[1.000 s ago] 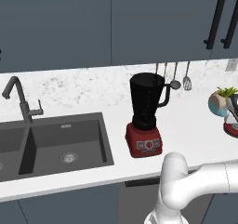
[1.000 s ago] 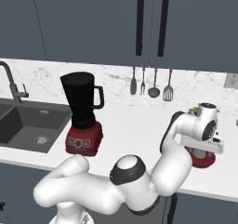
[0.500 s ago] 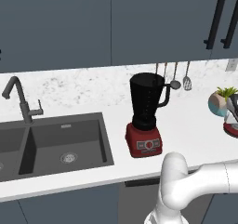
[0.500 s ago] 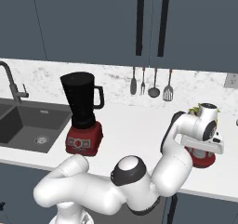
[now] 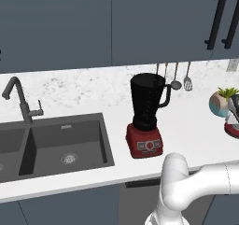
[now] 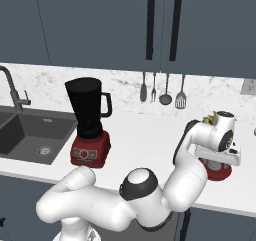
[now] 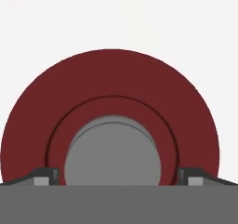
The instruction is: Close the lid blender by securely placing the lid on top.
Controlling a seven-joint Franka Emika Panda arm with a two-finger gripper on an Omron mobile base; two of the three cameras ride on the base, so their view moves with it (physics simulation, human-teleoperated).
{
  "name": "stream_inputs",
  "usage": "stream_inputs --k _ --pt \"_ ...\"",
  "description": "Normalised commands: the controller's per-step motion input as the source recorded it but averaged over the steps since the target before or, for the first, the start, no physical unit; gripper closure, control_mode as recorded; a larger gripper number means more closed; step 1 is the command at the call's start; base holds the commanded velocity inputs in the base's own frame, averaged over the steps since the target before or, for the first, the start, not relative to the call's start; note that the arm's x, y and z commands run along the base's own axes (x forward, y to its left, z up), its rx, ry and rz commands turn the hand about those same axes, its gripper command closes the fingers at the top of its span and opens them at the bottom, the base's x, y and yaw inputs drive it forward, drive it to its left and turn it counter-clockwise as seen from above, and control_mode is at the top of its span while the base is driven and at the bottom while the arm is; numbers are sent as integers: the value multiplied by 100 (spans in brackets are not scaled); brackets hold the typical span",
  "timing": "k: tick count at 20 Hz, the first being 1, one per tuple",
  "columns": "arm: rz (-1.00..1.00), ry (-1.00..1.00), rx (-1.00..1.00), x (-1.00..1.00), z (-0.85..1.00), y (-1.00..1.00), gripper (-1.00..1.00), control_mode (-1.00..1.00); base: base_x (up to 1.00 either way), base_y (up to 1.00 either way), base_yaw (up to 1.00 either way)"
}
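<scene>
The blender stands on the white counter right of the sink, its black jar uncovered at the top. Far to its right, the red lid lies flat on the counter with its grey knob facing up. My gripper hangs straight above the lid, pointing down. It is open, with one fingertip on each side of the knob and a gap between each tip and the knob. Nothing is held.
A double sink with a tall faucet lies left of the blender. Utensils hang on the back wall. A potted plant stands just behind the lid. Dark cabinets hang above.
</scene>
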Motion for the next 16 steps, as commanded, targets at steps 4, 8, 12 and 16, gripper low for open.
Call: stream_inputs --k 4,8,12,16 --pt "0 -2 0 11 -29 0 -100 -100 0 0 0" --pt "0 -4 -2 8 -18 3 -100 -100 0 0 0" --pt "0 0 -10 0 -21 19 100 -100 0 0 0" --pt "0 -1 -1 3 -4 2 100 -100 0 0 0"
